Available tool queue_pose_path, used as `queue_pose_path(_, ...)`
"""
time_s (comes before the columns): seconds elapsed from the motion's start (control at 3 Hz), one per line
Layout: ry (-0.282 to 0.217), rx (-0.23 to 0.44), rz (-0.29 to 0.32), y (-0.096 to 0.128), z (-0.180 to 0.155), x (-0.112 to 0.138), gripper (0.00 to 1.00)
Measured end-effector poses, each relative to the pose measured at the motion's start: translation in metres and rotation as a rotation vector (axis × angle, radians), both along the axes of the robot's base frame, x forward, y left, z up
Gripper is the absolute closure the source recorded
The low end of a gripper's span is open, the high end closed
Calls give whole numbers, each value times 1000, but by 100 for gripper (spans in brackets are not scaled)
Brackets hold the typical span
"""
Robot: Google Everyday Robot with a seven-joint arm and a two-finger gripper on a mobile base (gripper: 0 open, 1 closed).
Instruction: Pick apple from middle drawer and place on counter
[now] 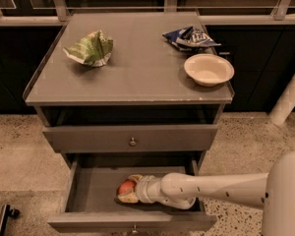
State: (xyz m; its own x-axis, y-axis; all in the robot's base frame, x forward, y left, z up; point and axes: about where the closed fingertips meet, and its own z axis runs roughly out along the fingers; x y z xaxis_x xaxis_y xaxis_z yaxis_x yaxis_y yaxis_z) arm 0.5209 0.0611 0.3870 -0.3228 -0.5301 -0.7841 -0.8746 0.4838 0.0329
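Gripper (124, 189) reaches into the open middle drawer (91, 194)
Its two fingers clasp the apple (126, 186), below the counter (137, 77).

Your robot's arm (211, 187) was white, smooth and round like a tube. Its gripper (127, 191), in the middle drawer (91, 191), looked pale tan.

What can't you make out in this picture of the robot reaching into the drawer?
- Apple: partly covered in the camera view by the gripper, which sits at it inside the open middle drawer.
- Drawer's right side: hidden under the white arm.
- Blue packet on the counter: print too small to read.
- Robot's body: cut off by the right and bottom edges.
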Motion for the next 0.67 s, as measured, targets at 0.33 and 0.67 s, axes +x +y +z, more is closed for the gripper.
queue_pose_path(0.33, -6, 55, 36, -2, 15, -5, 100)
queue_pose_path(0.67, -34, 135, 77, -29, 60, -11, 100)
